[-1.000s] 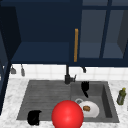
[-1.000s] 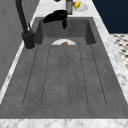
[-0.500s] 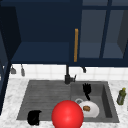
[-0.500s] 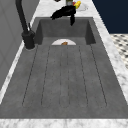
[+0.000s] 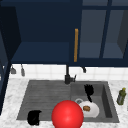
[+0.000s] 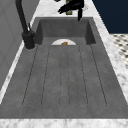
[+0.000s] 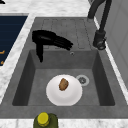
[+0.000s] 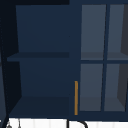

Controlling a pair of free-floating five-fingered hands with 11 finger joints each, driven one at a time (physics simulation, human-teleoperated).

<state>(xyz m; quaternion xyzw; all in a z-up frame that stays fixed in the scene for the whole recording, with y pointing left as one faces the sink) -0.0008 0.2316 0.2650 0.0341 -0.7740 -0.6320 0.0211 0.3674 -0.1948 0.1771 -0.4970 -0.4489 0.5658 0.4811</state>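
The right hand [image 7: 47, 40], fingers straight and spread with thumb hanging down, hovers over the sink's [image 7: 105, 82] basin above the white plate [image 7: 72, 96] carrying a brown food piece [image 7: 63, 84] on the basin floor; a careless descent might knock that piece off, while the left hand [image 5: 34, 117] idles at the sink's front-left corner

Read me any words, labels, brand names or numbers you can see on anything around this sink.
None: nothing here carries readable writing. The green bottle by the sink, the white plate, the faucet and the cabinet with its orange handle all show no readable print.
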